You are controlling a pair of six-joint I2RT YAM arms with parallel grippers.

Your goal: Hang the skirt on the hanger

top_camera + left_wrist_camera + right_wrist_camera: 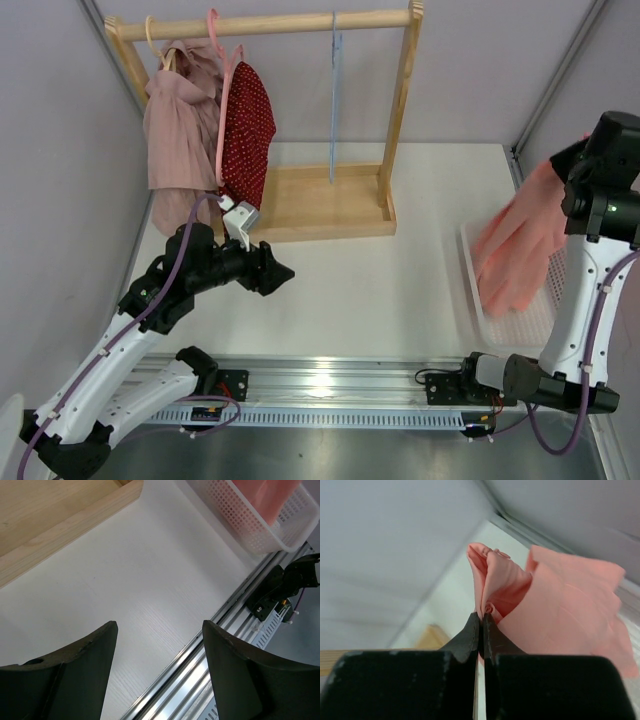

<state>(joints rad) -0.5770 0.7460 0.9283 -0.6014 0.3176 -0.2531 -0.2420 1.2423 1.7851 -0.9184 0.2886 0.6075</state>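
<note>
While my left gripper point(278, 272) hangs wide open over the table with nothing between its fingers point(85, 670), the skirt is the business of my other hand. Beyond that open hand and to its left stands the wooden rack point(270, 22). A dusty mauve garment point(180, 130) and a dark red dotted garment point(248, 125) hang at the left end of its rail. Further along the rail, ahead of my left hand and a little to its right, the light-blue hanger point(335, 100) hangs bare, well apart from both my hands. Well to the right of it, the skirt point(520, 245) droops from my right gripper point(575, 170). The jaws are pressed fully together on a bunched fold of the salmon-pink cloth, as my right wrist camera shows plainly. Below that hand the fabric trails down into the white basket point(545, 330), where its lower end seems to rest on the mesh floor.

I judge the task to be in its early part. The skirt is gripped and held up, so the pick-up is made. It is not yet clear of the basket or carried across to the rack, and none of it is on the hanger. What is left is the carry leftward and the draping over the wire. For that, my empty left hand will probably be needed to steady the hanger or spread the cloth.
</note>
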